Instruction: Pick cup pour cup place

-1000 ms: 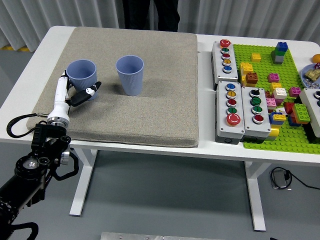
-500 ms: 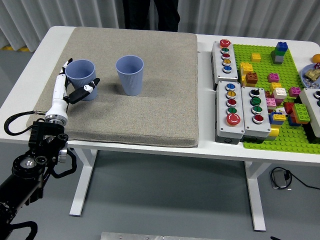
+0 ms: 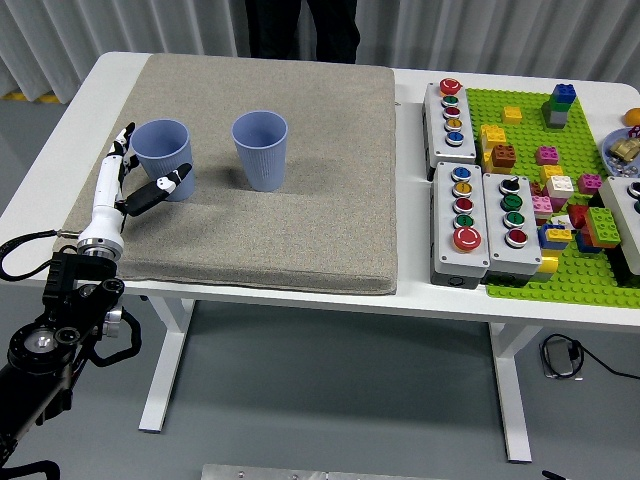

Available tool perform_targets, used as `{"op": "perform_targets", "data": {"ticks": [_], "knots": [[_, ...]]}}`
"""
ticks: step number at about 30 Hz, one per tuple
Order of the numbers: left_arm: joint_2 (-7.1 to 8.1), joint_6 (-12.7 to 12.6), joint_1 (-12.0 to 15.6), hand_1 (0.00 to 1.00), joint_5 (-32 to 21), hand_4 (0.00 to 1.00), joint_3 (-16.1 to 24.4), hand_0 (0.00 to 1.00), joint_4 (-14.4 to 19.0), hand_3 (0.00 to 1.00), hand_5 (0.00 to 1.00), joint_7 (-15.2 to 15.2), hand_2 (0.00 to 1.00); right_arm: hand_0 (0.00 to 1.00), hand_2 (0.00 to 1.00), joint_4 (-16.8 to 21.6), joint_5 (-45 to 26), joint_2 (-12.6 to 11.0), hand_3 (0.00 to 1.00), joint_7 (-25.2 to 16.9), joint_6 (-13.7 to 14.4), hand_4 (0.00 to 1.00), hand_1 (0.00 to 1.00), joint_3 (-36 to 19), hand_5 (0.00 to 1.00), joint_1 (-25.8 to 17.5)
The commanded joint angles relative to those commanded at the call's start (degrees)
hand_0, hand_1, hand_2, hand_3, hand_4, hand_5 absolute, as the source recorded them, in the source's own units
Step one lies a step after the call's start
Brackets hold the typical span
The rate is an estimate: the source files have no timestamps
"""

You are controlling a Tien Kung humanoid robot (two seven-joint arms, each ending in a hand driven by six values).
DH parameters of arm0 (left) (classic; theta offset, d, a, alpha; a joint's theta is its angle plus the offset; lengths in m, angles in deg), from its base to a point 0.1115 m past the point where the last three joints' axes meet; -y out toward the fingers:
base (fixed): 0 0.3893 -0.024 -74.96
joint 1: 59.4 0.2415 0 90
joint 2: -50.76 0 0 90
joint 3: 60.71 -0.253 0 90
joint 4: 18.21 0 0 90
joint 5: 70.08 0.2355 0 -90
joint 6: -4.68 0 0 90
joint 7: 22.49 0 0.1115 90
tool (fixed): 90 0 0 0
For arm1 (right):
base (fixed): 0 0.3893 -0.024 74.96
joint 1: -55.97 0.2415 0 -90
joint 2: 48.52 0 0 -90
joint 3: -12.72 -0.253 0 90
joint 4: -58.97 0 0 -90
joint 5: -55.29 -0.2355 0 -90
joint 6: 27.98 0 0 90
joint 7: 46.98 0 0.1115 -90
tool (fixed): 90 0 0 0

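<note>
**Grasp not closed, pour already done**

Your left robot hand [image 3: 140,176] brackets the left cup [image 3: 163,158], fingers [image 3: 120,152] apart, thumb at its front; contact unclear. Cup stands upright on the grey mat [image 3: 260,200]. Second cup [image 3: 260,150] sits just right of it. Contents of the 2 cups: cannot tell. Only the hand's withdrawal remains.
</note>
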Motion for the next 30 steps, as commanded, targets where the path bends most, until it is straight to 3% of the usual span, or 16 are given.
{"op": "perform_targets", "data": {"ticks": [9,16,19,22,23,28,29,30], "knots": [[2.06,-0.2,6.6,0.868,1.0,0.998,2.6,0.864,9.0,0.998,0.425,0.4,0.998,0.657,0.669,0.0,0.1,-0.1,0.643,0.0,0.0,0.443,0.651,-0.1,0.113,-0.1],[3.84,-0.4,13.9,0.866,1.3,0.998,6.0,0.865,19.3,0.998,0.438,0.4,0.998,0.657,0.669,0.0,1.6,-0.1,0.642,0.4,-0.2,0.443,0.651,-0.6,0.112,-0.7],[3.06,-1.4,16.5,0.859,1.9,0.998,9.2,0.864,24.3,0.998,0.449,-0.3,0.998,0.657,0.669,0.0,2.0,-0.1,0.642,0.4,-0.2,0.443,0.651,-0.8,0.112,-0.7],[1.50,-2.5,16.6,0.859,-0.2,0.998,12.7,0.864,30.1,0.998,0.449,-2.5,0.998,0.657,0.669,0.0,2.2,0.0,0.642,0.4,-0.2,0.443,0.651,-0.8,0.112,-0.8],[1.41,-2.6,16.5,0.787,-0.3,0.959,12.9,0.797,31.0,0.998,0.664,-2.6,0.959,0.656,0.669,0.0,2.2,0.0,0.642,0.4,-0.2,0.443,0.650,-0.8,0.112,-0.8],[-0.89,-2.2,11.8,0.787,2.4,0.959,14.7,0.797,40.2,0.998,0.664,-2.1,0.959,0.656,0.669,0.0,2.5,0.0,0.642,0.7,-0.3,0.443,0.650,-0.8,0.112,-0.8],[-1.60,-1.9,10.2,0.766,3.5,0.860,14.1,0.779,42.1,0.957,0.998,-1.2,0.922,0.656,0.669,0.0,2.6,0.0,0.642,0.8,-0.3,0.443,0.651,-0.9,0.112,-0.6],[-1.80,-1.8,9.5,0.766,3.9,0.860,13.9,0.779,43.3,0.957,0.998,-0.9,0.922,0.656,0.669,0.0,2.6,0.0,0.642,0.8,-0.3,0.443,0.651,-0.9,0.112,-0.6]]}}
